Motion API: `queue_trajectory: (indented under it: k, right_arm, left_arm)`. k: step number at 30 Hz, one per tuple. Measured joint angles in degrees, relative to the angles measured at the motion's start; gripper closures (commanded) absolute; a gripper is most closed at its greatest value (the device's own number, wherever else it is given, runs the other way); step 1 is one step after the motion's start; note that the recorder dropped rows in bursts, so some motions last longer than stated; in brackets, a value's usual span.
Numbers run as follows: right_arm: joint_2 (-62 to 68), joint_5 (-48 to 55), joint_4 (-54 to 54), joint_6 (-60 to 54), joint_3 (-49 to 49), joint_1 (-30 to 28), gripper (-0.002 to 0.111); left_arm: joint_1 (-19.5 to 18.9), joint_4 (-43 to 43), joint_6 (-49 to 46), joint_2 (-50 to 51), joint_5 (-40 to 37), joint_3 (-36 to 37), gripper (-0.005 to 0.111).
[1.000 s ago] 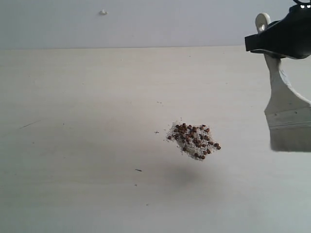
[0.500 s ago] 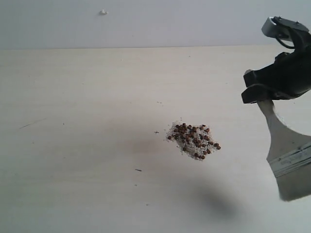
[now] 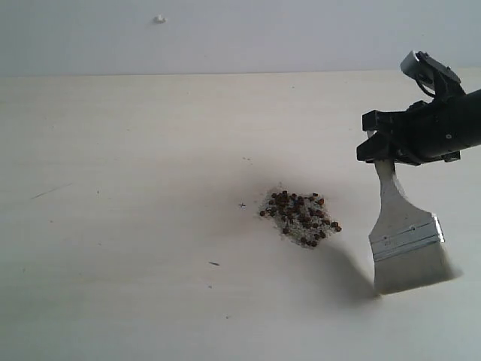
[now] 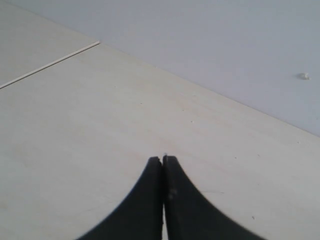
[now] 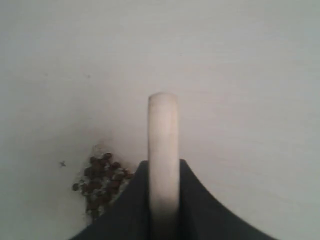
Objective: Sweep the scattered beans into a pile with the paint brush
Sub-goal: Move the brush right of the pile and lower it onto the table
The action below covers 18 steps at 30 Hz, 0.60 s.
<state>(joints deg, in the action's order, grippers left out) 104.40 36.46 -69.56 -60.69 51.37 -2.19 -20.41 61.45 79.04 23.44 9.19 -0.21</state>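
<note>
- Gripping the paint brush [image 3: 406, 239] by its pale handle, the right gripper [image 3: 381, 153] has its jaws pinched on the wood; the brush hangs below the gripper, bristles [image 3: 412, 277] downward, tips at or very near the table [image 3: 113, 188]; contact cannot be confirmed.
- Idle arm: left gripper [image 4: 162, 160] has its jaws pressed together with nothing between them, over bare table; nothing of the task shows in its wrist view.
- Target: beans [image 3: 289, 201] lie spread in one loose patch [image 3: 299, 219] mixed with whitish crumbs; the patch sits lower than the right gripper and off toward the left arm's side, near the brush head but apart from the bristles; in the right wrist view the patch [image 5: 100, 182] lies close beside the right gripper [image 5: 163, 167], not touching.
- Strays: no clear beans outside the cluster; a couple of tiny dark flecks lie farther from the right gripper than the patch, too small to identify.
- Judgement: gathering is still to be done; the brush is only coming down, and the beans still lie spread in a loose patch.
</note>
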Motion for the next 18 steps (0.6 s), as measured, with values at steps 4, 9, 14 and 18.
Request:
queue_trajectory:
  k: [4,9,14,18]
  right_arm:
    - [2.0,-1.72,-1.54,-2.57,0.0,0.0,0.108]
    - [2.65,-5.36,-2.66,-4.17,0.0,0.0,0.104]
    - [2.75,-10.06,-2.91,-4.29,0.0,0.0,0.086]
    - [2.96,-14.12,-2.91,-4.53,0.0,0.0,0.072]
  left_arm:
    - [0.0,0.0,0.0,0.0,0.0,0.0,0.107]
    - [0.0,0.0,0.0,0.0,0.0,0.0,0.107]
    - [0.0,0.0,0.0,0.0,0.0,0.0,0.107]
    - [0.0,0.0,0.0,0.0,0.0,0.0,0.107]
